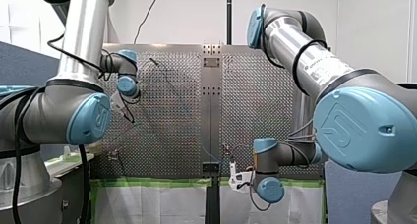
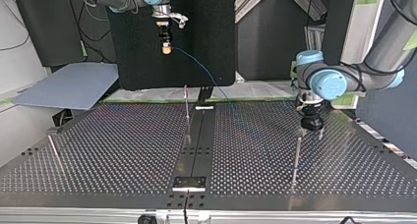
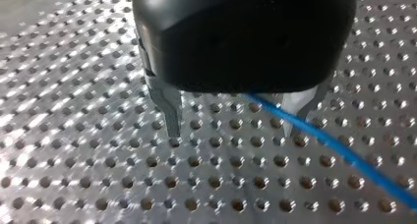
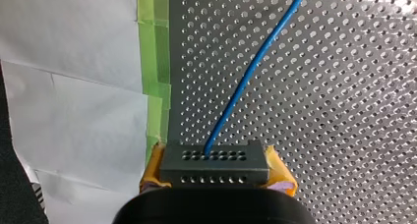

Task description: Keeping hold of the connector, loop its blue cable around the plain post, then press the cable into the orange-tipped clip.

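In the top view, you'll find my right gripper (image 2: 166, 48) at the left, above the table's (image 2: 98, 150) far edge, the connector (image 4: 215, 164) between its fingers. The cable (image 2: 206, 74) runs rightward from it. The clip (image 2: 186, 98) stands at the far middle, the post (image 2: 297, 157) at the right, near my left gripper (image 2: 312, 128).

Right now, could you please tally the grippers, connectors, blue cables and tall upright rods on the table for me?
Grippers: 2, my left gripper and my right gripper
Connector: 1
Blue cable: 1
Tall upright rods: 4
Total: 8
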Controlling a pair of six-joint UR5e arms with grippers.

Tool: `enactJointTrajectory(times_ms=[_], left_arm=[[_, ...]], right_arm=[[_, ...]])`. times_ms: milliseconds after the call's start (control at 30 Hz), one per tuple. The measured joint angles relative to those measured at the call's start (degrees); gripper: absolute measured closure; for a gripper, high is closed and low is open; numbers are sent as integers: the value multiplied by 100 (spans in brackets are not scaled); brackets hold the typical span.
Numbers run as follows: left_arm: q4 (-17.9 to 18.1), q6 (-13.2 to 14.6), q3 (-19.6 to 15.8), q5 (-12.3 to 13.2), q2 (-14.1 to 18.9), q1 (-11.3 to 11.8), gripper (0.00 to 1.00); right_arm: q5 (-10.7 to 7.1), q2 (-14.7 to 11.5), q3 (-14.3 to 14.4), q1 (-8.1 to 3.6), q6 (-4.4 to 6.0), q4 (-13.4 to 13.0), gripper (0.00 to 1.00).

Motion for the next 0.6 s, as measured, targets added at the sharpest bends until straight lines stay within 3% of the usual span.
enactJointTrajectory(times_ms=[300,600], left_arm=[[61,93,-55,-38,1,66,0],[-340,281,-63,-25,9,50,0]], right_arm=[[0,-1,-13,-1,0,2,100],[0,0,-16,-1,-5,16,100]])
